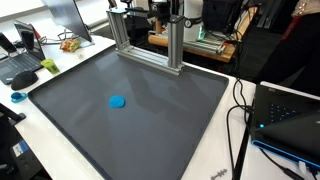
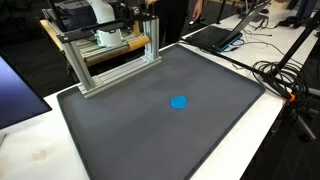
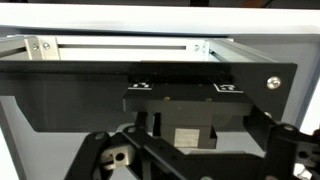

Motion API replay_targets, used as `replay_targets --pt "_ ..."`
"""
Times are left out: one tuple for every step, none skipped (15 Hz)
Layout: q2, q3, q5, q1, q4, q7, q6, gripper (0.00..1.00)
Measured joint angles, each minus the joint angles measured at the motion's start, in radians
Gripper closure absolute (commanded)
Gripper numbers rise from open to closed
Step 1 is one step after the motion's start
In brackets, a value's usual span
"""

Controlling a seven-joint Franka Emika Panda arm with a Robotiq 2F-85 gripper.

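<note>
A small flat blue disc [image 1: 117,101] lies near the middle of a large dark grey mat [image 1: 160,140], and shows in both exterior views [image 2: 179,101]. My gripper [image 3: 190,165] is far from it, tucked up at the aluminium frame [image 1: 150,45] at the back edge of the mat [image 2: 200,150]. In the wrist view its black linkages spread wide to both sides, with a black block between them. The same view shows a black plate [image 3: 60,100] and the frame's rail [image 3: 120,46] close in front. The arm is mostly hidden behind the frame [image 2: 110,65] in both exterior views.
An open laptop [image 1: 285,110] and black cables [image 1: 238,110] lie beside the mat on the white table. Another laptop [image 1: 20,65] and clutter sit at the opposite side. A laptop [image 2: 215,35] and cables [image 2: 280,72] show past the mat's corner.
</note>
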Motion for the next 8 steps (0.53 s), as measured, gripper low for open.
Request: replay_targets --pt "-0.003 0.007 -0.005 0.000 0.003 0.001 -0.005 0.00" --pt "-0.004 0.013 -0.011 0.000 0.008 0.002 -0.014 0.00" --pt "-0.004 0.019 -0.019 0.000 0.014 0.004 -0.022 0.00" --pt "-0.004 0.024 -0.030 0.000 0.021 0.008 -0.034 0.00" --pt "-0.004 0.029 -0.043 0.000 0.029 0.014 -0.045 0.00" --pt "-0.004 0.034 -0.057 0.000 0.038 0.019 -0.057 0.00" --pt "-0.004 0.038 -0.074 -0.001 0.049 0.026 -0.069 0.00" --pt "-0.005 0.042 -0.094 -0.001 0.063 0.034 -0.081 0.00"
